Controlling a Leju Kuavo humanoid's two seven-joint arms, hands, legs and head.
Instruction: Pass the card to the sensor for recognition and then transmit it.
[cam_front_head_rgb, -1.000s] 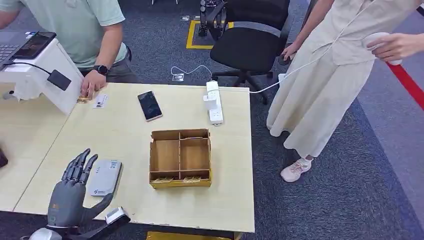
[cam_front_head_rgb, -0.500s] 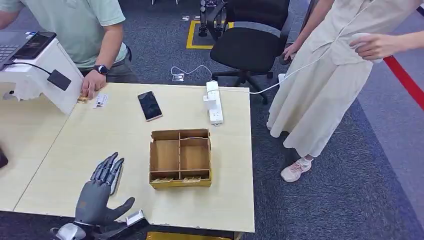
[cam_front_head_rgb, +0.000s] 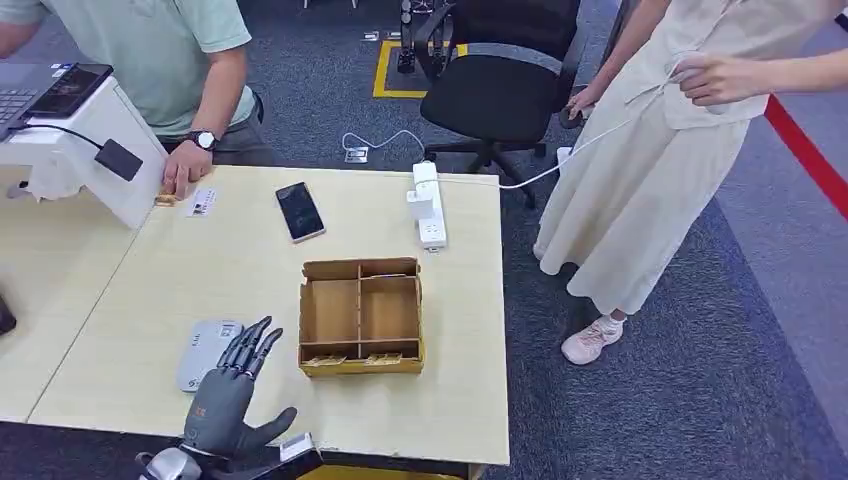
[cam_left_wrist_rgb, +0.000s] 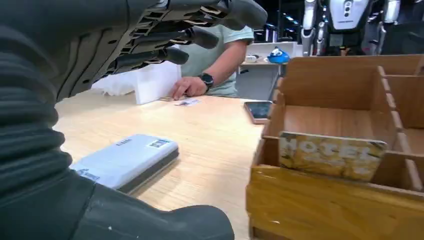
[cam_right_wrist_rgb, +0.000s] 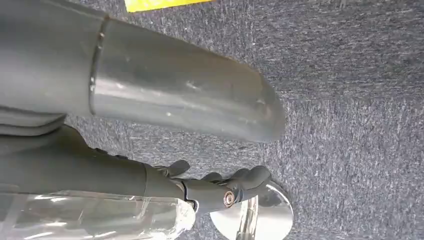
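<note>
You have a pale wooden table (cam_front_head_rgb: 230, 270) carrying a grey flat sensor box (cam_front_head_rgb: 203, 351) near its front edge, a compartmented brown cardboard tray (cam_front_head_rgb: 360, 316) beside it, a black phone (cam_front_head_rgb: 299, 211), a white power strip (cam_front_head_rgb: 427, 205) and a small white card (cam_front_head_rgb: 202, 202) farther back.

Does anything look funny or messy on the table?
Nothing is spilled or broken. The phone lies a bit crooked on the table, and the power strip's white cable trails off the far edge to the floor. The hotel card stands neatly in the wooden box, and the left hand hovers open beside it.
</note>
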